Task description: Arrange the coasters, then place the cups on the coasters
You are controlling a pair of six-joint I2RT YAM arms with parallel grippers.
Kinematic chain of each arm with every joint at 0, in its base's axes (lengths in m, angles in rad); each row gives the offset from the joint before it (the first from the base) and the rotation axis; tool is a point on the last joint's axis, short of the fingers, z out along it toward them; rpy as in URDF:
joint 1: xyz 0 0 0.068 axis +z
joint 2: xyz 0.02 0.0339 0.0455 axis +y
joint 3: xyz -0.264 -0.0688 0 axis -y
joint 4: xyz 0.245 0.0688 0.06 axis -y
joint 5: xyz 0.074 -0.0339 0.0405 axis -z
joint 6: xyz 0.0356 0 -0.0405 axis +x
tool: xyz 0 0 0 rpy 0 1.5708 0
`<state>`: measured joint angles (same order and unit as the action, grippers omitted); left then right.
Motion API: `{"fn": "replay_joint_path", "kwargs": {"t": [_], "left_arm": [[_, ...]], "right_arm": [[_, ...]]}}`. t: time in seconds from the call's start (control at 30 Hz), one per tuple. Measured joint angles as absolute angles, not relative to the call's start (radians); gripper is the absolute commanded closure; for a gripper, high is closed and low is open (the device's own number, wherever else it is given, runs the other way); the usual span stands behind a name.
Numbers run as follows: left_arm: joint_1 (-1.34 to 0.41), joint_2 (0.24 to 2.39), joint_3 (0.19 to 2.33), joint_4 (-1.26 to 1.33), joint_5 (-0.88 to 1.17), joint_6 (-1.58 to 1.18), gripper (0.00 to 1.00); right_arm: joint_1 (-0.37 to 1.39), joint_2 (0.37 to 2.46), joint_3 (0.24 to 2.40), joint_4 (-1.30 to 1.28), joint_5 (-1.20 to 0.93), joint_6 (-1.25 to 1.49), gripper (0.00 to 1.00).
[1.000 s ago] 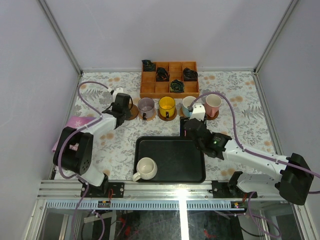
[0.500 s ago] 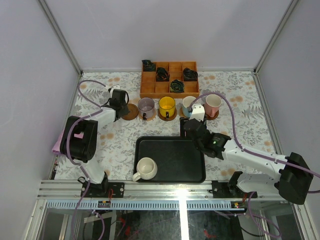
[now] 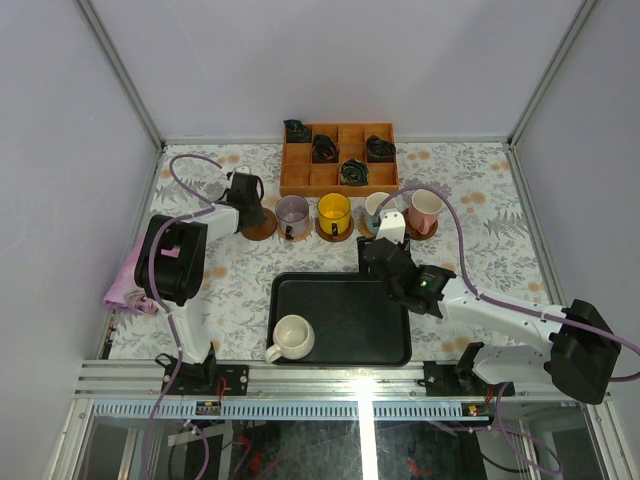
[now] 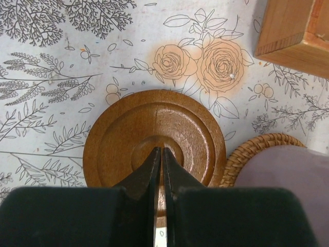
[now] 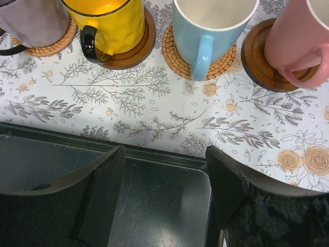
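Dark brown round wooden coaster (image 4: 154, 128), bare on floral bench (image 4: 51, 62), just beside mauve cup (image 4: 288, 175); closed, empty left hand (image 4: 159, 152) at its centre. Right hand (image 5: 164, 154) parted above black tray (image 5: 169, 206). Risk: sideways push knocking coaster into cup.

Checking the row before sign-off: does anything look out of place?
The cream cup sits alone in the black tray, near its front-left corner, while the dark coaster at the left end of the row is bare. The purple cup, yellow cup, blue cup and pink cup each stand on a coaster; nothing looks spilled.
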<state>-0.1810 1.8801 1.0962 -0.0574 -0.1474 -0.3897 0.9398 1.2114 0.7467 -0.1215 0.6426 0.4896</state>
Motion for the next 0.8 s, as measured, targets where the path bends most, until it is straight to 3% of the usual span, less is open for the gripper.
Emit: {"fn": "replay_joint_path", "kwargs": {"t": [0.8], "left_arm": [[-0.161, 1.881, 1.084, -0.069, -0.146, -0.431, 0.92]], "right_arm": [[0.940, 1.234, 0.747, -0.120, 0.633, 0.498, 0.29]]}}
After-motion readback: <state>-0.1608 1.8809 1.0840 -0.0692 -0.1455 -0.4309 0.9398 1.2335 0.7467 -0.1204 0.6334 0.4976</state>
